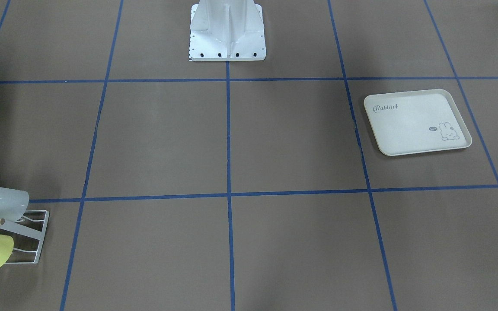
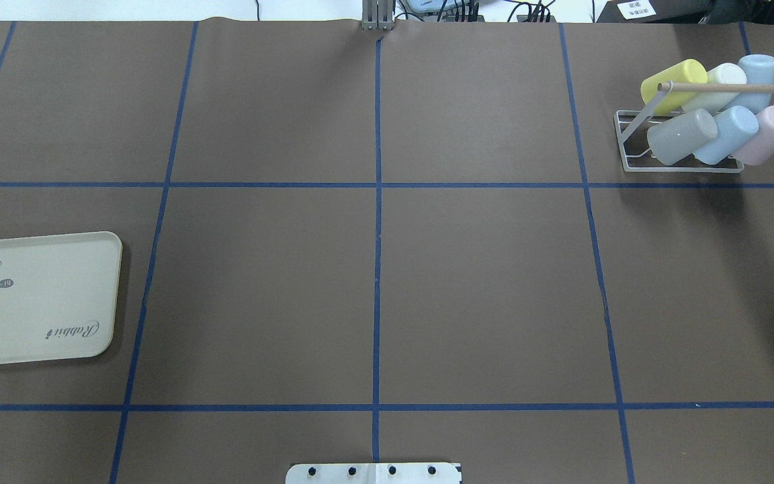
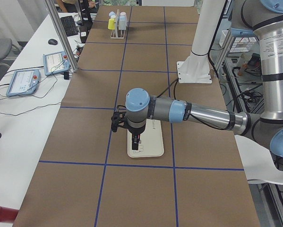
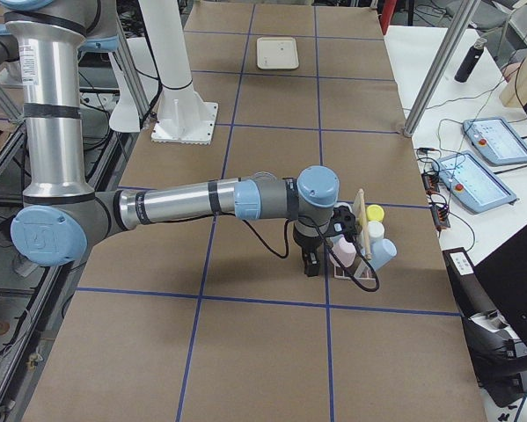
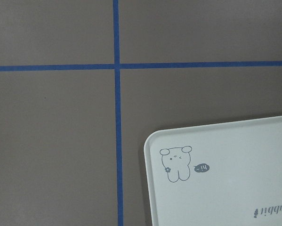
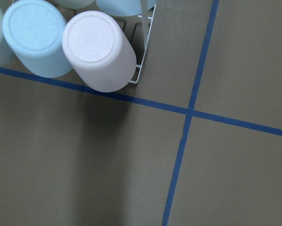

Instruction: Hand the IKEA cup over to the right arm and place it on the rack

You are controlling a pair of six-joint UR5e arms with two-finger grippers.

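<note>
The white wire rack [image 2: 634,128] with its wooden dowel [image 2: 729,87] stands at the far right and holds several cups: yellow [image 2: 672,81], cream, light blue, grey [image 2: 679,136], blue and pink [image 2: 770,133]. No cup is anywhere else. In the right wrist view the pink cup [image 6: 98,49] and a blue cup [image 6: 35,37] lean on the rack wire [image 6: 148,35]. My right gripper [image 4: 311,262] hangs beside the rack [image 4: 362,237], holding nothing visible. My left gripper [image 3: 135,142] hovers over the cream tray [image 3: 154,142]. I cannot tell whether either is open or shut.
The cream rabbit-print tray [image 2: 37,299] lies at the left edge with nothing on it; it also shows in the left wrist view [image 5: 235,179]. The robot's white base [image 1: 227,30] stands at the table's near middle. Blue tape lines grid the brown table.
</note>
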